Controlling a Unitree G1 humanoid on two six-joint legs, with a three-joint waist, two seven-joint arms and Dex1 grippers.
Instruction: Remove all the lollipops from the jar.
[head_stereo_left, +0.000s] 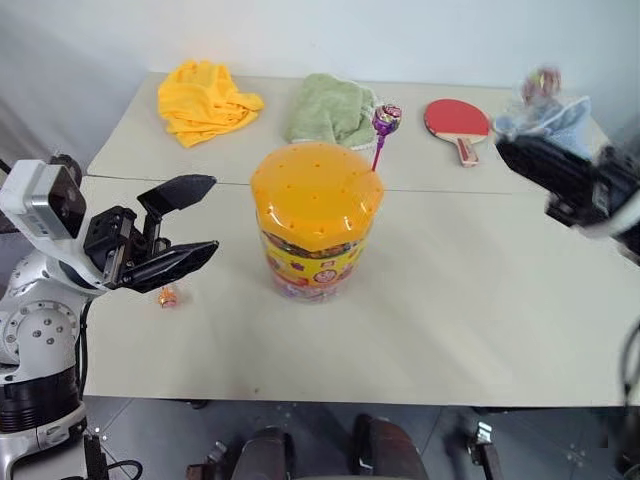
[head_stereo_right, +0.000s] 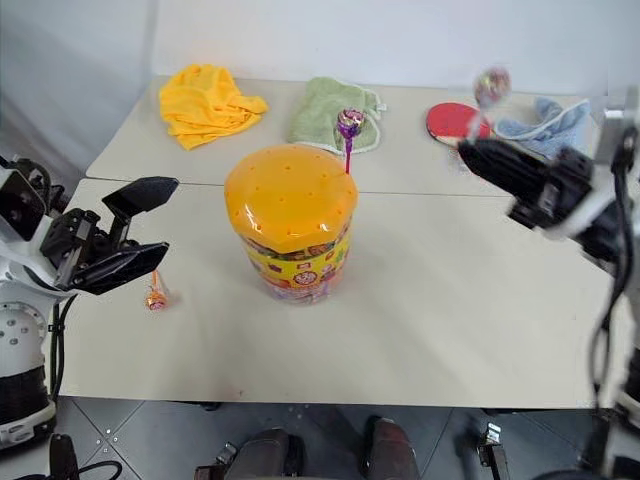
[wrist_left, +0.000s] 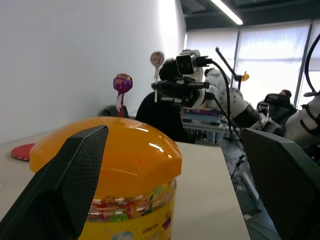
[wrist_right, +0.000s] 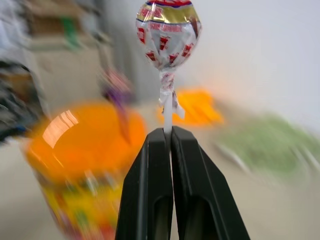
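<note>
Right end effector (wrist_right: 171, 131) is clamped shut on the pale stick of a lollipop (wrist_right: 168, 32), candy head straight up above the fingertips, held in the air off toward the surface's right edge and clear of the jar (head_stereo_left: 316, 222). Left end effector (head_stereo_left: 186, 226) is wide open and empty, hanging over the left part of the surface with its fingers aimed across at the jar's side. The jar sits about mid-surface, orange lid on. One purple lollipop (head_stereo_left: 386, 118) is left standing in the lid at the far-right part of the dome, stick near vertical, head well above the lid. That's the relation that counts: it lies to the left of my right end effector and on the far side of the jar from my left one, so my guess is the right arm has the shorter, cleaner line once it drops what it holds. An orange lollipop (head_stereo_left: 167, 296) already lies on the surface near the left edge, under my left end effector. Bare surface to the right of the jar looks like the obvious drop spot. Along the far edge: yellow cloth (head_stereo_left: 205, 100), green cloth (head_stereo_left: 331, 108), red paddle (head_stereo_left: 457, 121), pale blue cloth (head_stereo_right: 545, 120) near the far-right corner. All well apart from the jar, so the pull should be straight up along the stick.
</note>
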